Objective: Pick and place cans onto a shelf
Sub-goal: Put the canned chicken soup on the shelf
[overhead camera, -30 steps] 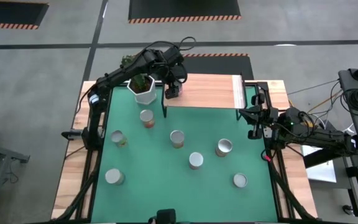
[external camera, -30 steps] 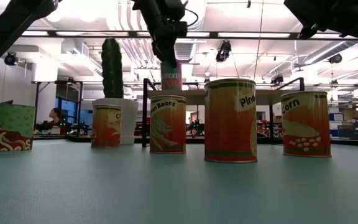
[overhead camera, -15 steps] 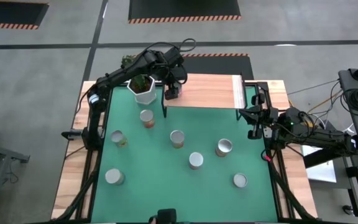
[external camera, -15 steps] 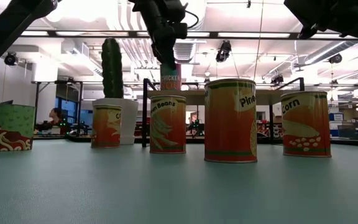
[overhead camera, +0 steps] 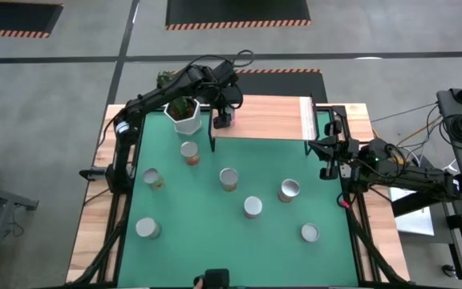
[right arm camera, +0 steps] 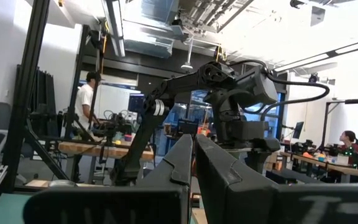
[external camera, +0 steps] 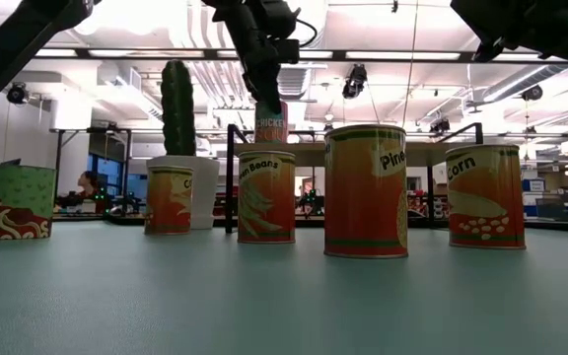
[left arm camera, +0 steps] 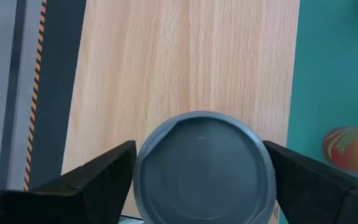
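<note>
The left gripper [overhead camera: 223,118] is above the left end of the low light-wood shelf [overhead camera: 271,119], fingers spread to either side of 1 silver-topped tin can [left arm camera: 202,167] standing on the board. 7 cans stand on the green mat [overhead camera: 207,217]. The right gripper [overhead camera: 325,147], fingers pressed together, waits at the table's right edge.

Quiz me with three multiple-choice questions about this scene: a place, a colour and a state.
1. Where does the can under the left tool stand? A the green mat; B the wooden shelf; C the floor.
2. What colour is the cactus pot? A white; B black; C red.
3. How is the right tool? A wide open; B holding a can; C shut, empty.
B: the wrist view shows light wood beneath it. A: it looks white from above. C: its fingers meet with nothing between.
</note>
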You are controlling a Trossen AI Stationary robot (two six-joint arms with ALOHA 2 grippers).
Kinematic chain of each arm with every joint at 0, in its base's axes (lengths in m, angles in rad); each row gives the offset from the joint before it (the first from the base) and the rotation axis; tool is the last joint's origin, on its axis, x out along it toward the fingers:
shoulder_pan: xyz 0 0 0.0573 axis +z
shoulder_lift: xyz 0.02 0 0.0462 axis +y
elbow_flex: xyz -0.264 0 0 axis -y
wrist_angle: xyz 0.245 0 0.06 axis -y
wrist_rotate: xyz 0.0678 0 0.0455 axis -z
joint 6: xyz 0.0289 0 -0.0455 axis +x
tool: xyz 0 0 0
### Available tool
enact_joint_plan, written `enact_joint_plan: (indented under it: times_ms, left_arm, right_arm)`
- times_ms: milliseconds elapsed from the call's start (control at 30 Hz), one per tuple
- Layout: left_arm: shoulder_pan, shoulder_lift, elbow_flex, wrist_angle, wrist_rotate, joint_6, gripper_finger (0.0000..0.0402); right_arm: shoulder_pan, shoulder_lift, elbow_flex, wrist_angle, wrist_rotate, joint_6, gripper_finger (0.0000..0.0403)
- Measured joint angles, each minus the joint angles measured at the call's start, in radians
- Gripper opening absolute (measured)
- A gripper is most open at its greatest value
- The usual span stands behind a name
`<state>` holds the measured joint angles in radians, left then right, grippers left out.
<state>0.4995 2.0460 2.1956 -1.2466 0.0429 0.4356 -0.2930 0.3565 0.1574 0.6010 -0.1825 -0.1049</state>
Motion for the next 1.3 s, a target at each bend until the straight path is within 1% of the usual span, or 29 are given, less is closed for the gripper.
enact_joint_plan:
  times_ms: [400, 533, 733, 900, 1067, 1300]
  left_arm:
    - [-0.002, -0.005, 0.004, -0.004, 0.000, 0.024, 0.0323]
    - [-0.002, -0.005, 0.044, -0.011, 0.001, 0.024, 0.0323]
    - [-0.002, -0.008, 0.156, -0.035, 0.001, 0.017, 0.0322]
    - [-0.014, -0.049, 0.151, -0.048, 0.001, -0.003, 0.0311]
    - [-0.057, -0.052, 0.150, -0.097, 0.000, -0.041, 0.0309]
    - [-0.169, -0.053, 0.147, -0.103, 0.000, -0.094, 0.0308]
  right_arm:
    - [0.000, 0.000, 0.000, 0.000, 0.000, -0.001, 0.0009]
    - [0.000, 0.000, 0.000, 0.000, 0.000, -0.001, 0.0009]
    - [0.000, 0.000, 0.000, 0.000, 0.000, -0.001, 0.0009]
    - [0.000, 0.000, 0.000, 0.000, 0.000, -0.001, 0.0009]
    - [0.000, 0.000, 0.000, 0.000, 0.000, -0.002, 0.0009]
    - [0.000, 0.000, 0.000, -0.014, 0.000, -0.001, 0.0009]
